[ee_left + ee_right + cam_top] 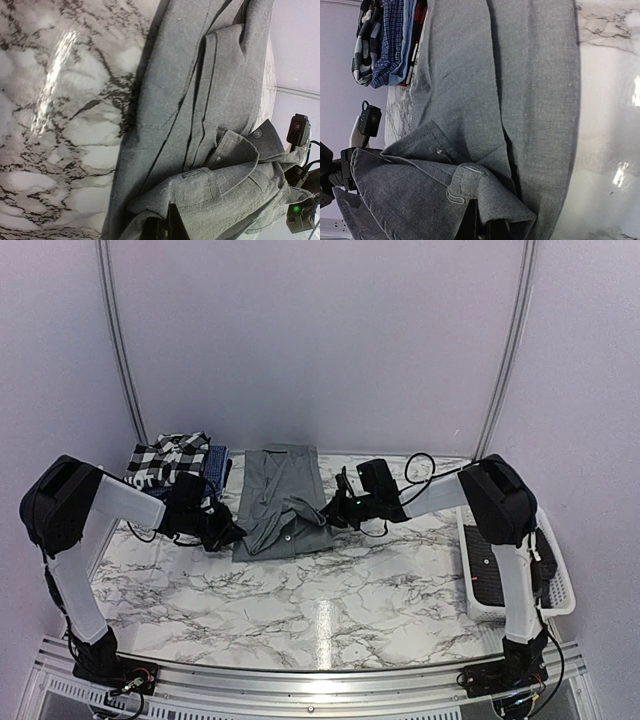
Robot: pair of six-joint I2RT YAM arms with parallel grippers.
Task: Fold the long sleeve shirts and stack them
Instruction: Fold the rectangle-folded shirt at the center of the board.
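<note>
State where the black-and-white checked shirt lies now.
In the top view, the checked shirt lies atop the blue shirt at the table's far left, just left of the grey shirt.

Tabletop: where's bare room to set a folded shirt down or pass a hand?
Free: the wide marble strip between the grey shirt and the near rail, running right to the white basket. Crowded: back left, where the shirt stack sits beside the grey shirt, and mid-table, where the left gripper and right gripper pinch its near end.
</note>
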